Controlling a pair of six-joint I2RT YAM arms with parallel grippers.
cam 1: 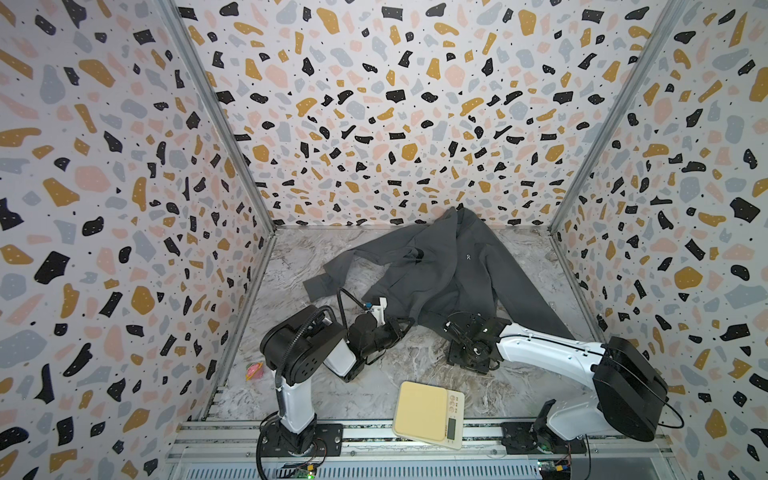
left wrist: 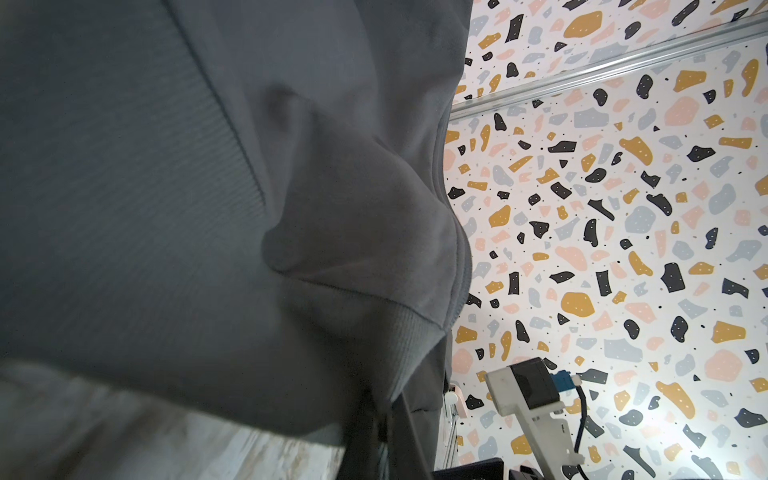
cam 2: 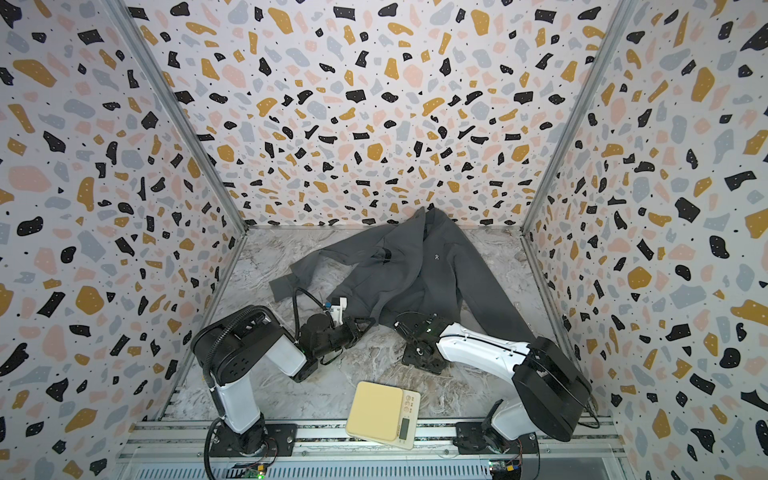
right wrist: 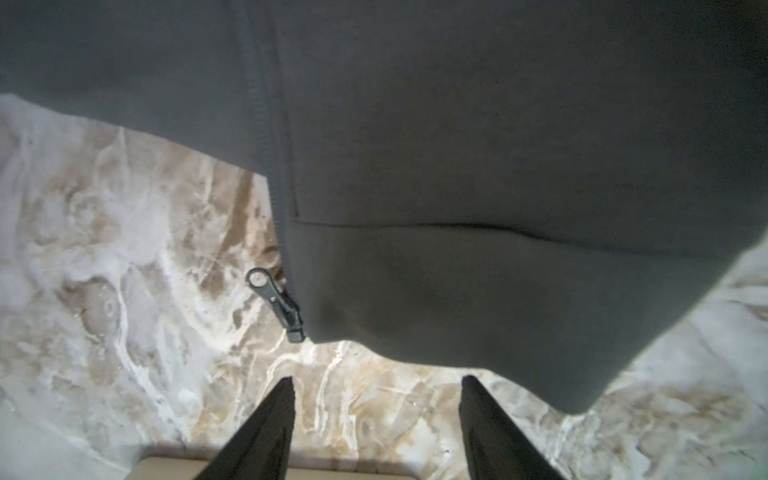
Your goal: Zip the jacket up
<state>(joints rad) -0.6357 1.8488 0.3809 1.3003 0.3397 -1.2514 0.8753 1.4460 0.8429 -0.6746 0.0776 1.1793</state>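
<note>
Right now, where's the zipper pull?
In the right wrist view, the zipper pull lies on the marble table at the bottom hem corner of the jacket, just ahead of the open right gripper and not touched by it.

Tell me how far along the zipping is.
Nothing is zipped: the zip slider sits at the jacket hem. In hand: left gripper shut on the other hem corner; right gripper open, short of the slider. Left: join both halves, pull up.

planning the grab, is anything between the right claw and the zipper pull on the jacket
Nothing visible. The open right claw hangs over bare table, and the zipper pull at the hem of the jacket lies just beyond it.
</note>
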